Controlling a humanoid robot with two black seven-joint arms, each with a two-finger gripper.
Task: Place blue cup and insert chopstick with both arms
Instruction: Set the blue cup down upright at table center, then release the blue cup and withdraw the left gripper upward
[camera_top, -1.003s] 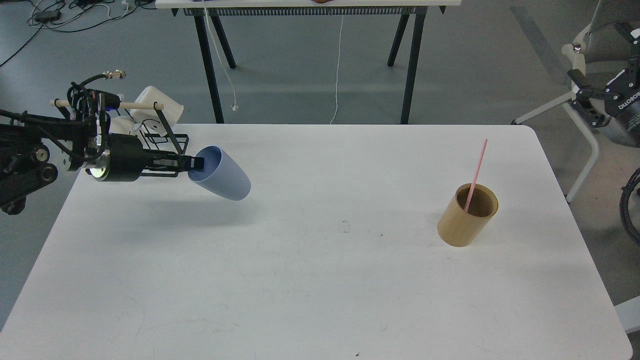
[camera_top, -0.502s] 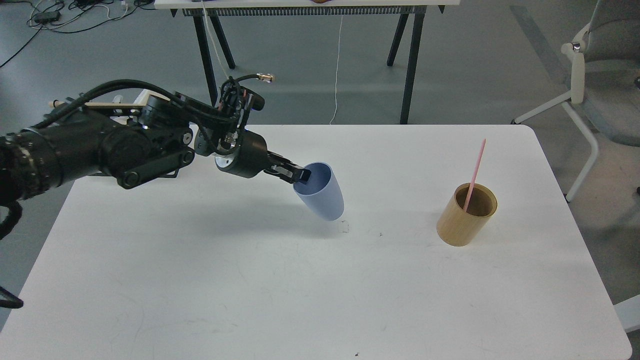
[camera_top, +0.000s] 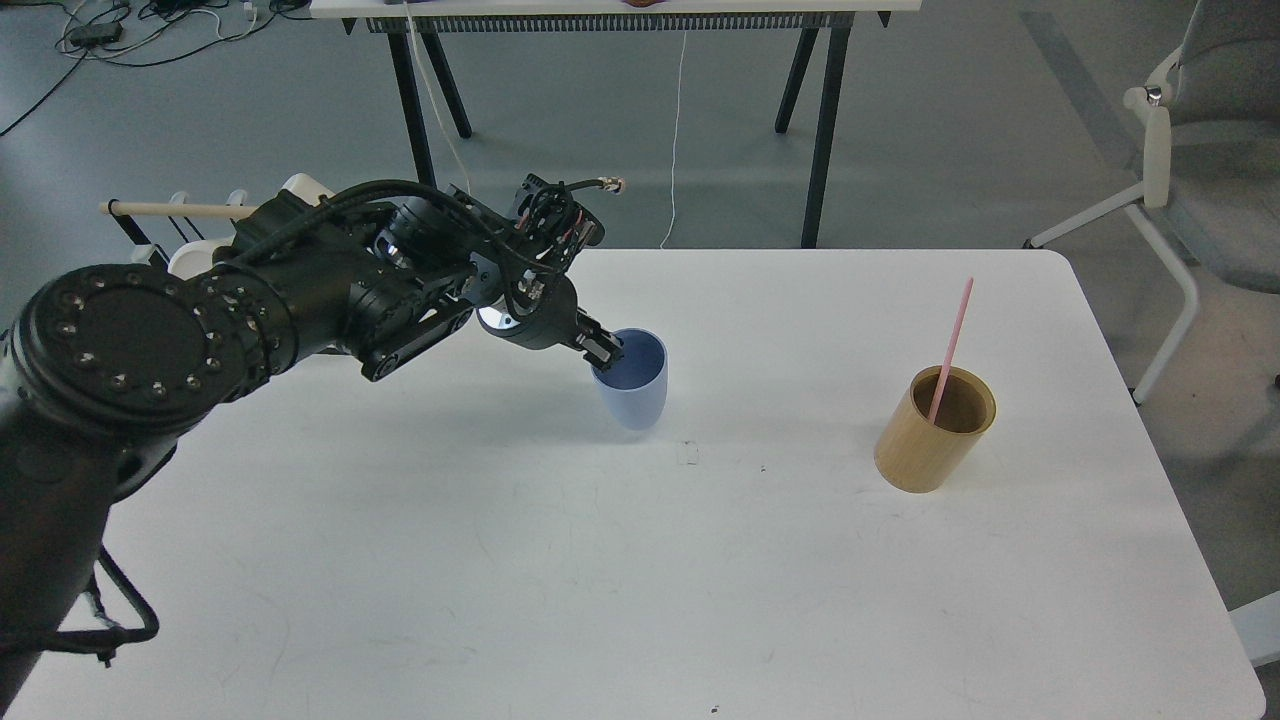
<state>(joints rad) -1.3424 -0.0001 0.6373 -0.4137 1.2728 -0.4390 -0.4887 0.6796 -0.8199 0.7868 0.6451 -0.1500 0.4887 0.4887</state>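
Note:
The blue cup (camera_top: 634, 385) is held nearly upright just above the white table (camera_top: 640, 560), near its middle and a little to the left. My left gripper (camera_top: 603, 353) reaches in from the left and is shut on the cup's left rim, one finger inside it. The pink chopstick (camera_top: 951, 345) leans in the tan wooden cylinder (camera_top: 933, 429) on the right of the table. My right arm and its gripper are out of view.
A rack with a pale wooden rod (camera_top: 175, 209) and white mugs (camera_top: 300, 187) stands at the table's back left, partly behind my arm. A black-legged table (camera_top: 620, 8) stands behind. A chair (camera_top: 1190, 150) is at the right.
My left arm has carried the cup from the back left towards the table's middle, turned it from tilted to nearly upright and lowered it towards the table. The right gripper has left the view.

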